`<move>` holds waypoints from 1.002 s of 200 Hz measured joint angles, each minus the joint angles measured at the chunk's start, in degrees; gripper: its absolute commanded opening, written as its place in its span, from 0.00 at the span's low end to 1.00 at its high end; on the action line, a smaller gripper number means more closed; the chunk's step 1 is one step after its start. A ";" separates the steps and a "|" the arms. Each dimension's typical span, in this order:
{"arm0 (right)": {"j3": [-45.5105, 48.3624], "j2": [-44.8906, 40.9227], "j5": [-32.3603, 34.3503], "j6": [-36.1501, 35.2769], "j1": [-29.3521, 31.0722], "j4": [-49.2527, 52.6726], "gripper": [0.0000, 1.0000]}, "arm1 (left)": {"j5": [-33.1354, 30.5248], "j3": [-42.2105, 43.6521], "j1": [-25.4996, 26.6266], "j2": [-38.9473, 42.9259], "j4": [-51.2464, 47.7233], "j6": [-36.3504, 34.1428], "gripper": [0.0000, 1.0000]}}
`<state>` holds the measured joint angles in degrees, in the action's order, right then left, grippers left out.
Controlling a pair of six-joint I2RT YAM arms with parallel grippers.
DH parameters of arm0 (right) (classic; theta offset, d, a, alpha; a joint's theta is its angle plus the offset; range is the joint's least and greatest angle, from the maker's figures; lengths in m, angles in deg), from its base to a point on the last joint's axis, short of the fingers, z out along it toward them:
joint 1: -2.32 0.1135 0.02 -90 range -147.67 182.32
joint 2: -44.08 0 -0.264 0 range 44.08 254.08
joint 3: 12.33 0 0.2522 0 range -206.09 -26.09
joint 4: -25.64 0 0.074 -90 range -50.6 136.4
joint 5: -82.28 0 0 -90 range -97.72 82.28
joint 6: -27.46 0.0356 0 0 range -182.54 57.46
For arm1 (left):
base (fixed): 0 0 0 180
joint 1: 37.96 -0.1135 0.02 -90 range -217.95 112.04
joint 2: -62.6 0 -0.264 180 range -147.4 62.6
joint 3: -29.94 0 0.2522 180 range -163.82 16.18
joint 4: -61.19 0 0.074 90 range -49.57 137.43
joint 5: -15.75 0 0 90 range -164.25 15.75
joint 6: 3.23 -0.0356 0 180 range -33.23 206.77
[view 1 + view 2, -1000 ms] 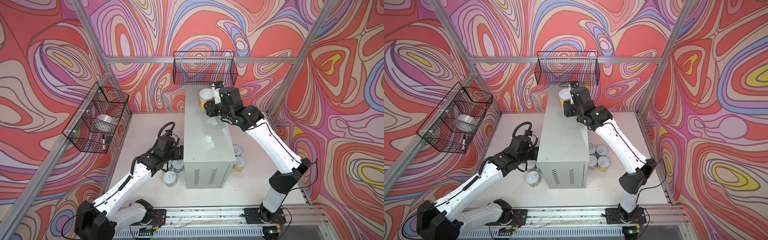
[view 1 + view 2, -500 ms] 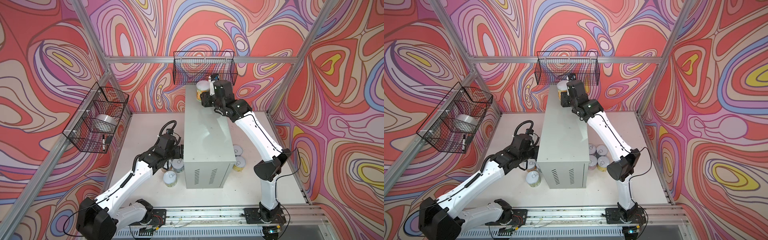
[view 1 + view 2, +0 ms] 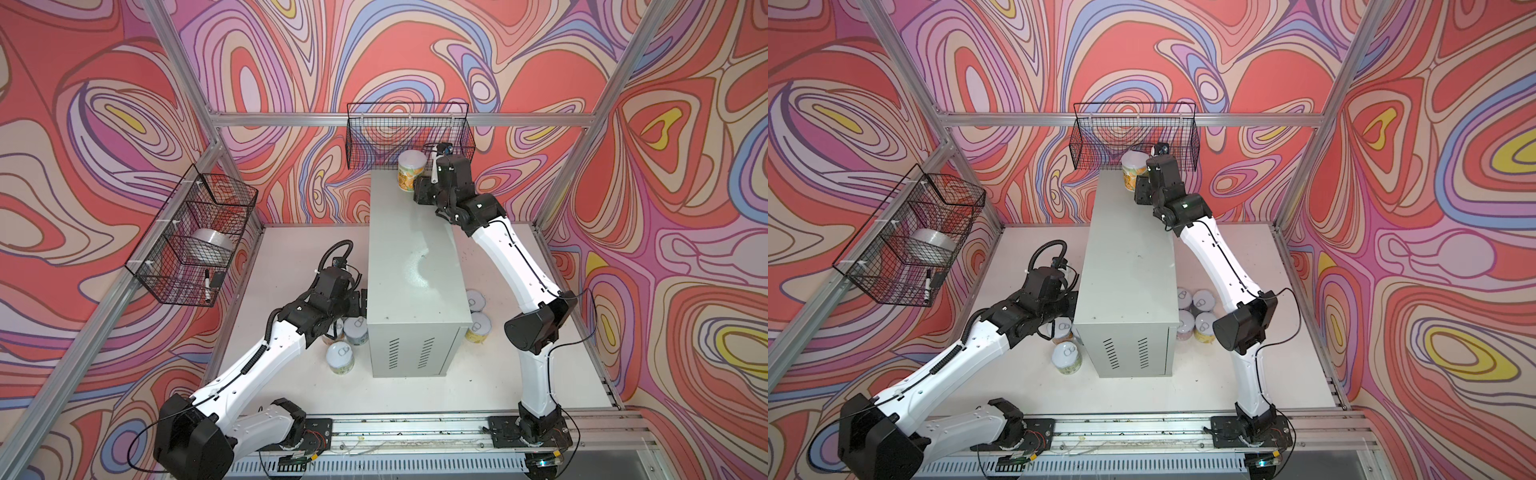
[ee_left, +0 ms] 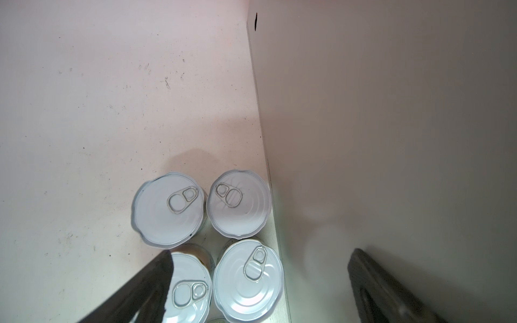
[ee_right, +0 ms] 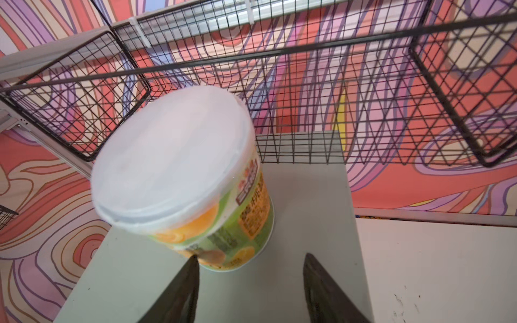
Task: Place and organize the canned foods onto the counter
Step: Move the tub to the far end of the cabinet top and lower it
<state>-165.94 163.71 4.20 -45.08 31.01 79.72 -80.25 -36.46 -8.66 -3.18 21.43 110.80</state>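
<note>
Orange-and-green label, white lid: one tin (image 3: 411, 170) stands upright at the twelve o'clock end of the counter (image 3: 415, 257), below the wire basket (image 3: 409, 133). The right end effector (image 5: 250, 257) is released, jaws apart, with the tin just beyond its tips, so this placing looks done. The left end effector (image 4: 261, 251) hangs spread wide over four tins (image 4: 237, 202) at the counter's nine o'clock foot. Its next move probably calls for straddling one, descending, clenching and lifting clear of its neighbours. Other tins (image 3: 1198, 320) wait at three o'clock.
</note>
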 measured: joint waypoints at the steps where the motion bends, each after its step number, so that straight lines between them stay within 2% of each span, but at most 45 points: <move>1: 0.00 0.00 -0.11 0.07 0.02 -0.04 0.59 | 0.00 0.00 0.00 0.00 0.00 0.00 0.98; 33: 3.87 -1.33 -2.45 0.70 0.20 -1.97 0.70 | 0.15 0.00 -0.26 0.00 0.02 0.02 0.98; 79: 4.02 -1.46 -4.39 0.81 0.55 -2.27 0.82 | 0.87 0.00 -0.44 -0.13 0.09 0.17 0.98; 130: -5.79 2.51 -3.50 -0.22 0.87 -0.98 0.80 | 1.29 0.00 -0.44 -1.11 0.07 0.15 0.98; 200: -6.60 5.42 -0.46 -2.03 1.11 -0.87 0.81 | 1.25 0.00 -0.48 -1.09 0.02 0.15 0.98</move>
<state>-172.54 169.13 3.74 -47.12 32.13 78.84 -79.01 -36.46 -9.14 -4.27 21.45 110.96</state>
